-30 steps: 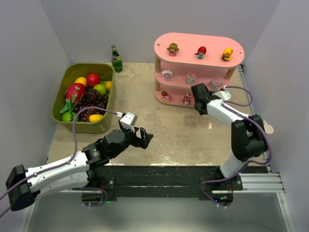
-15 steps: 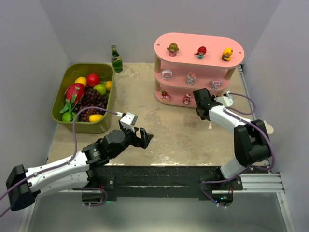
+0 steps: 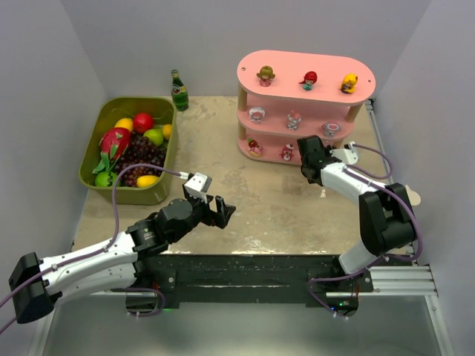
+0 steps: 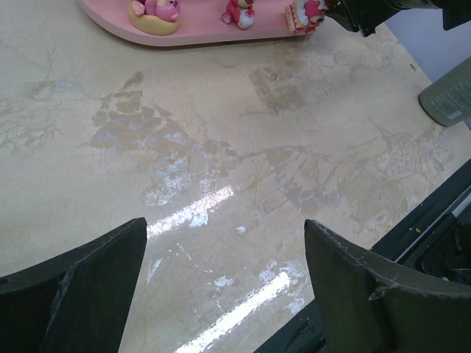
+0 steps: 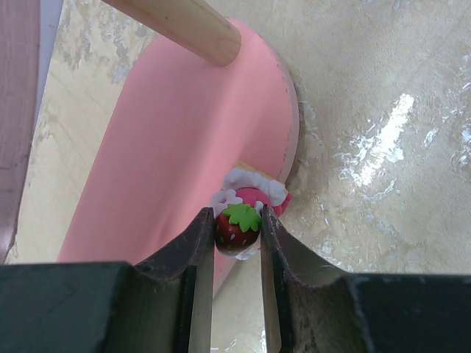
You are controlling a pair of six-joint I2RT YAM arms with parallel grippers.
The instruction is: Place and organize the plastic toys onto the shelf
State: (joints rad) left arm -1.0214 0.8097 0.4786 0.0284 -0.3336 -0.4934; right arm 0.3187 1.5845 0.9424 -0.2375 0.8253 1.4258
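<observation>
A mottled beige tabletop (image 3: 274, 200), glossy in patches, lay between pale walls (image 3: 44, 89). The pink shelf (image 3: 304, 68), with oval boards and round wooden posts (image 5: 180, 26), stood far right, with figurines (image 3: 309, 79) on every tier. The right gripper (image 5: 237, 229) pinched a strawberry-topped figurine (image 5: 238, 218) at the lowest board's rounded end. The left gripper (image 3: 220, 210), jaws wide and empty, hovered over open tabletop near the front edge.
</observation>
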